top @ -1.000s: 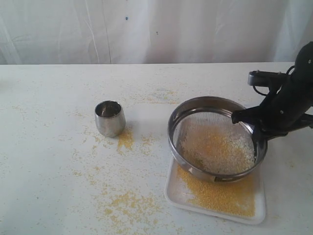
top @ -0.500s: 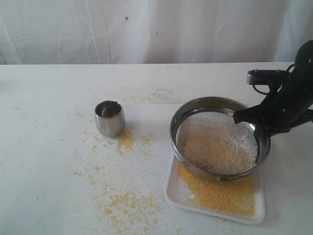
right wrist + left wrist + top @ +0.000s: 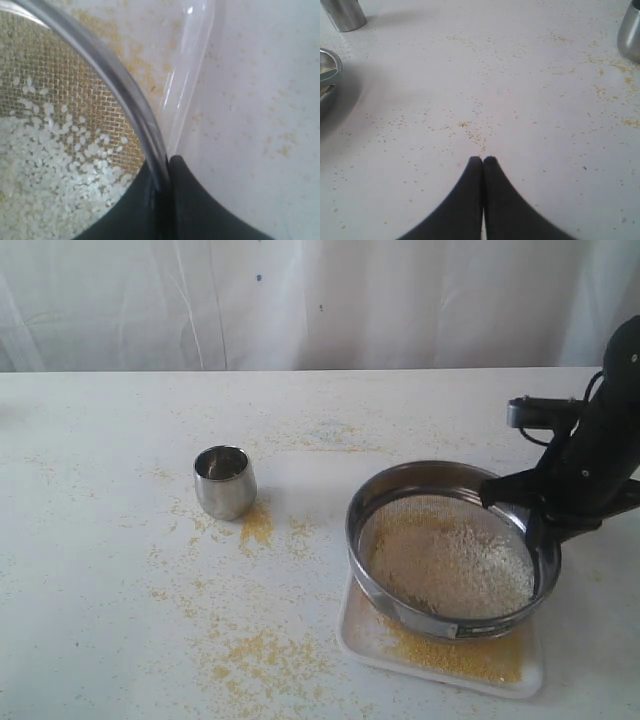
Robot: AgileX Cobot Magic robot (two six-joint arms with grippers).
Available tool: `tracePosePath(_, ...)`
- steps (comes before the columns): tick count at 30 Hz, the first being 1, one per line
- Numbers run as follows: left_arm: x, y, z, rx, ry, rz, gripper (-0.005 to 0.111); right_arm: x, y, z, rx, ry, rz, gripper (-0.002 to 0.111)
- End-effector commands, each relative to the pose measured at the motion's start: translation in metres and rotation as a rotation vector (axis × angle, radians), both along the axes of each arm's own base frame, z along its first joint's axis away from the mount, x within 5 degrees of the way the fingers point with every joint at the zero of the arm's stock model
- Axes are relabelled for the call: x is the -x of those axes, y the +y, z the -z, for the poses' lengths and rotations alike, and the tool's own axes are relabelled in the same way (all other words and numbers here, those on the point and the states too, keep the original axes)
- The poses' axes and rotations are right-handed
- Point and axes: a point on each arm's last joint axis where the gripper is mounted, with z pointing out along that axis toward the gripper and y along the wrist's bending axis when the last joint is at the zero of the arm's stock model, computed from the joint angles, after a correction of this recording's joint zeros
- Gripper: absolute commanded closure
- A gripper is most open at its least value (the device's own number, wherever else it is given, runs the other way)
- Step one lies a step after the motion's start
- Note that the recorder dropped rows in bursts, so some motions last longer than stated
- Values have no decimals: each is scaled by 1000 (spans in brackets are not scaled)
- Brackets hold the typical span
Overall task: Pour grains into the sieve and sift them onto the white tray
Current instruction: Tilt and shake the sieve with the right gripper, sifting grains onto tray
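The sieve [image 3: 452, 625], a wide steel ring with mesh bottom, hangs over the white tray [image 3: 358, 642] at the right front. My right gripper [image 3: 536, 523] is shut on the sieve's right rim [image 3: 131, 98]. Whitish coarse grains [image 3: 455, 555] lie on the mesh [image 3: 37, 70], also seen as pale granules [image 3: 45, 165] in the right wrist view. Golden fine grains [image 3: 465, 658] cover the tray under the sieve. The tray's edge [image 3: 192, 75] shows beside the rim. My left gripper [image 3: 483, 159] is shut with nothing in it, low over the bare tabletop, outside the exterior view.
A small steel cup [image 3: 224, 481] stands upright left of the sieve, with spilled yellow grains [image 3: 257, 526] beside it and more [image 3: 262, 655] near the front. The left wrist view shows a steel cup [image 3: 344, 13], another cup's side [image 3: 630, 34] and a metal rim [image 3: 327, 65].
The sieve and my right gripper have shifted toward the front and slightly right. Less yellow shows on the mesh; the remaining grains look whiter.
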Motion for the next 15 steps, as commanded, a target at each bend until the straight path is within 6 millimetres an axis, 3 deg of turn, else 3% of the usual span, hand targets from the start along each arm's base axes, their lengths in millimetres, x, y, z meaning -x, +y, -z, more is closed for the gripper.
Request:
tracePosePath(1, 0, 0, 1, 13, -1, -2, 107, -20, -3, -5, 25, -226, -2, 108)
tracePosePath(5, 0, 0, 1, 13, -1, -2, 107, 0, -2, -4, 16, -20, 8, 108)
tracePosePath(9, 0, 0, 1, 13, -1, -2, 107, -18, 0, -9, -29, -222, 60, 108)
tracePosePath(13, 0, 0, 1, 13, -1, -2, 107, 10, 1, -7, -21, 90, 28, 108)
tracePosePath(15, 0, 0, 1, 13, -1, -2, 107, 14, 1, -5, -19, 126, 25, 108)
